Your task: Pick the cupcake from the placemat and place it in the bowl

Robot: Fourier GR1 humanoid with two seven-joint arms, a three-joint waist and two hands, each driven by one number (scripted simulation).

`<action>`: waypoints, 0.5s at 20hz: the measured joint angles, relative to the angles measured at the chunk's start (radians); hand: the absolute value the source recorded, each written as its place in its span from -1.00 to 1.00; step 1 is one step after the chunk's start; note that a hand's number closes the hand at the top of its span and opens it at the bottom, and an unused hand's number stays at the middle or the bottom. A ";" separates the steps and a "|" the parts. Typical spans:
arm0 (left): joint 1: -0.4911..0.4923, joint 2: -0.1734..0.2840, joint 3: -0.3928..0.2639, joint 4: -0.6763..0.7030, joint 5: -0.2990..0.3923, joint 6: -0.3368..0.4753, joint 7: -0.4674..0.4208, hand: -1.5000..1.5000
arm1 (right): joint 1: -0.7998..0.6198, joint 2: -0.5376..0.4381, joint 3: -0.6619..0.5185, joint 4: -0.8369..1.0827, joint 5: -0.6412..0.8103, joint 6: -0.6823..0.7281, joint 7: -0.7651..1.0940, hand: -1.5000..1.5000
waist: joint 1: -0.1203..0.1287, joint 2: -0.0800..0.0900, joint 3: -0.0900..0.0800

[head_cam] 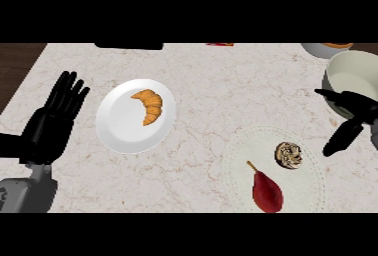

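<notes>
Right robot hand (pixel 353 116), cut off, partly hides the bowl (pixel 356 75).

cupcake (pixel 289 155) on placemat (pixel 310 172) — right hand (pixel 353 117) open

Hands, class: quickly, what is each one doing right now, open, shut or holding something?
Left hand: open, fingers straight, resting at the view's left, holding nothing.
Right hand: open, empty, right of the cupcake and in front of the bowl.

Orange croissant (pixel 149 105) on white plate (pixel 118 130); dark red pear (pixel 266 192)
</notes>
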 measured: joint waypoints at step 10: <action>0.046 -0.013 0.032 -0.020 -0.014 -0.004 0.001 0.00 | -0.180 0.111 -0.026 -0.014 -0.097 0.295 0.336 -1.00 | -0.038 -0.007 0.003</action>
